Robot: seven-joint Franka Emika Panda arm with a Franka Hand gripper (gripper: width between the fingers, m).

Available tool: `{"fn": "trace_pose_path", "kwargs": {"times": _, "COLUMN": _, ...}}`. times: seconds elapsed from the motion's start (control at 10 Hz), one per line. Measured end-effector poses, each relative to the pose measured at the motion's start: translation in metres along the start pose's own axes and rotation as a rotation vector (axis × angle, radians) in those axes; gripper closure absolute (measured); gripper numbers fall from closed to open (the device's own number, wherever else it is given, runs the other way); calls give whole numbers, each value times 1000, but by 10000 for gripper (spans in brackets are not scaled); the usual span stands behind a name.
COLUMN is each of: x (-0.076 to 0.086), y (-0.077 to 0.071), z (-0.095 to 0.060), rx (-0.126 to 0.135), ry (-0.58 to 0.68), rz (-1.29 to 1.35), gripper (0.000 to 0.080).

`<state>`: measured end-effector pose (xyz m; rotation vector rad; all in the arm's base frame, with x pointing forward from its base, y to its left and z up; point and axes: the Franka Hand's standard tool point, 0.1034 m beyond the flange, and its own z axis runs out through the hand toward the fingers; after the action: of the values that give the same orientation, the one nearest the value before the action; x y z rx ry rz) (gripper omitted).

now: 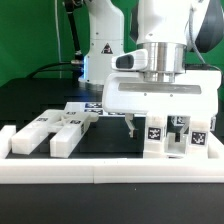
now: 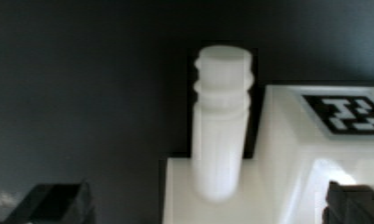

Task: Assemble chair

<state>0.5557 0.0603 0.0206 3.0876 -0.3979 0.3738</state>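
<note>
The chair stands as a partly joined white assembly (image 1: pixel 170 137) with black-and-white tags at the exterior view's right, just behind the front rail. My gripper (image 1: pixel 163 124) hangs straight over it, jaws wide open, its dark fingertips (image 1: pixel 133 125) down beside the assembly. In the wrist view a rounded white peg-like bar (image 2: pixel 225 110) and a tagged white block (image 2: pixel 326 115) lie between the fingers (image 2: pixel 52 204). One finger stands well clear of the white part. The other is close against its edge. Nothing is gripped.
Loose white chair pieces (image 1: pixel 42 131) (image 1: pixel 66 137) lie at the exterior view's left. The marker board (image 1: pixel 84 108) lies flat behind them. A long low white border rail (image 1: pixel 110 171) runs along the front. The arm's base (image 1: pixel 100 40) stands at the back.
</note>
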Motion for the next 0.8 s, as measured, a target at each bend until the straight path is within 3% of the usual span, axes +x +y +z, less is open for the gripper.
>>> {"fn": "trace_pose_path", "kwargs": {"times": 0.3, "x": -4, "y": 5, "z": 0, "rx": -4, "ry": -6, "rz": 0, "gripper": 150}}
{"fn": "trace_pose_path", "kwargs": {"times": 0.6, "x": -8, "y": 0, "z": 1, "rx": -3, "ry": -10, "rz": -3, "gripper": 150}}
{"fn": "trace_pose_path", "kwargs": {"times": 0.8, "x": -8, "y": 1, "z": 2, "rx": -4, "ry": -11, "rz": -2, "gripper": 396}}
